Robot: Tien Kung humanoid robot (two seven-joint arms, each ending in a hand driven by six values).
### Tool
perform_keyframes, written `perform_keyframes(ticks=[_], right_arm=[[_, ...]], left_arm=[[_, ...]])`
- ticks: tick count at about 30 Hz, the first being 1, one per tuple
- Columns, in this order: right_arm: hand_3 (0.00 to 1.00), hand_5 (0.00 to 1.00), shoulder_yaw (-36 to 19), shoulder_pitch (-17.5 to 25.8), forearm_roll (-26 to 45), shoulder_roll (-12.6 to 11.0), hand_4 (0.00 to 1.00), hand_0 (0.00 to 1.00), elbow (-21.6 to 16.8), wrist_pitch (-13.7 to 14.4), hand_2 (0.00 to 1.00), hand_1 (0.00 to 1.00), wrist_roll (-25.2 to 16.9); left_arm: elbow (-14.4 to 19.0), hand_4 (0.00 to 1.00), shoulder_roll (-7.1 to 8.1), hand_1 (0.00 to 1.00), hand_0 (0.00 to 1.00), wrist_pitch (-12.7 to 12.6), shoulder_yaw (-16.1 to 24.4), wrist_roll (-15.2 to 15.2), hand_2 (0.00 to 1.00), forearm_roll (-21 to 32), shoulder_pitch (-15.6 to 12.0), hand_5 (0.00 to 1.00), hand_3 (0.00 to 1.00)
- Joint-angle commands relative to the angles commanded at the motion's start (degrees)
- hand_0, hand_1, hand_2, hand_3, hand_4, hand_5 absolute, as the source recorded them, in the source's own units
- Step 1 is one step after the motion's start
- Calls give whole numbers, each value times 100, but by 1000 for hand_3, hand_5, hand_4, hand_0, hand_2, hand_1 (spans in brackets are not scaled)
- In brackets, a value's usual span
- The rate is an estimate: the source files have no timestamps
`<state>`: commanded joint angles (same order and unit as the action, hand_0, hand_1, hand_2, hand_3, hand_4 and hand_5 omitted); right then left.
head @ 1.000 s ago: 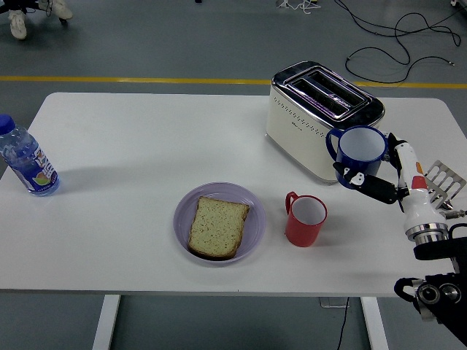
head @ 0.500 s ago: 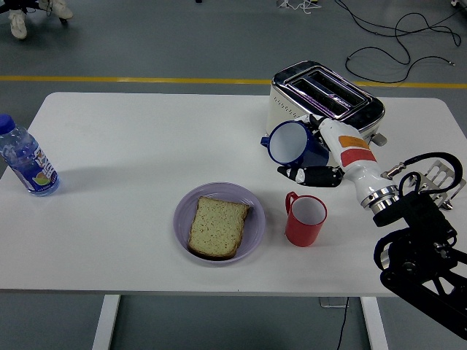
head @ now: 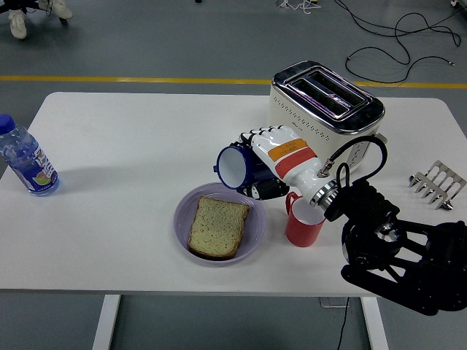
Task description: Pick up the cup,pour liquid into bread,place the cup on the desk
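Note:
My right hand [head: 264,166] is shut on a blue cup [head: 235,167] with a white inside. The cup is tipped on its side in the air, its mouth facing left and down, just above the upper right rim of the purple plate [head: 252,230]. A slice of bread [head: 217,226] lies flat on that plate. The right arm reaches in from the lower right corner and passes over a red cup [head: 301,222], which stands upright on the table right of the plate. The left arm is out of view.
A cream toaster [head: 321,109] stands behind the hand. A water bottle [head: 25,158] is at the left edge of the white table [head: 131,146]. A metal toast rack [head: 436,183] sits at the right edge.
The right hand has carried the blue cup leftward from beside the toaster to over the plate's edge, tilting it from upright onto its side.

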<state>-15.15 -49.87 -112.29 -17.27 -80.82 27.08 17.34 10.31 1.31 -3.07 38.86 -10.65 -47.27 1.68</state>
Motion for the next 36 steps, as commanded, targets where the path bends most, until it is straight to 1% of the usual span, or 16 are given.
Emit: perform_keyframes(ticks=[4,8,12,15,17,18,21,22,23,26,28,29,32,34,35,36], right_arm=[[494,2,325,-268,-443,87,714,278,200,14,447,241,-25],[495,2,746,-605,-634,130,713,286,395,10,444,240,-14],[493,2,1223,-1015,-791,250,707,285,650,63,443,239,37],[493,2,1432,-1214,-1013,311,707,285,687,-151,443,239,249],[495,2,1476,-1283,-1132,321,699,297,689,-238,445,239,324],[495,2,1480,-1298,-1158,322,699,297,691,-258,445,239,339],[495,2,1393,-1378,-1264,348,699,297,795,-487,445,239,290],[495,2,1383,-1385,-1273,352,699,297,809,-515,445,239,284],[497,2,1336,-1418,-1322,378,691,307,864,-647,449,262,267],[497,2,1202,-1493,-1468,432,691,307,942,-940,449,262,206],[497,2,1080,-1550,-1597,471,691,307,962,-1205,449,262,137],[507,2,1041,-1566,-1637,484,672,329,967,-1313,462,276,114],[507,2,907,-1609,-1771,523,672,329,964,-1639,462,276,84],[507,2,875,-1628,-1771,545,672,329,954,-1778,462,276,134],[510,2,867,-1637,-1771,555,647,324,947,-1813,466,275,160],[510,2,857,-1653,-1771,567,647,324,931,-1846,466,275,182]], left_arm=[[0,368,6,703,660,-3,-14,-4,724,-3,-28,922,619],[0,367,13,705,661,-2,12,-10,724,-38,-31,922,618],[0,369,14,706,661,-12,-64,17,724,79,-19,922,618],[0,369,10,706,661,-17,-111,25,724,120,-8,922,618],[0,369,18,706,659,-11,-98,20,725,90,6,923,618],[0,369,20,706,659,-9,-89,18,725,80,10,923,618],[0,369,39,706,659,-9,-109,14,725,122,8,923,618],[0,369,40,706,659,-9,-111,13,725,123,8,923,618],[0,369,46,706,660,-8,-106,6,724,117,10,923,618],[0,369,52,706,660,-6,-52,-7,724,69,14,923,618],[0,369,53,706,660,-5,-19,-10,724,50,20,923,618],[0,369,53,706,661,-5,-12,-10,725,51,20,922,618],[0,369,52,706,661,-4,11,-3,725,52,19,922,618],[0,369,54,706,661,-4,21,-1,725,55,24,922,618],[0,370,56,707,660,-4,20,1,726,59,27,922,619],[0,370,59,707,660,-3,21,4,726,63,28,922,619]])
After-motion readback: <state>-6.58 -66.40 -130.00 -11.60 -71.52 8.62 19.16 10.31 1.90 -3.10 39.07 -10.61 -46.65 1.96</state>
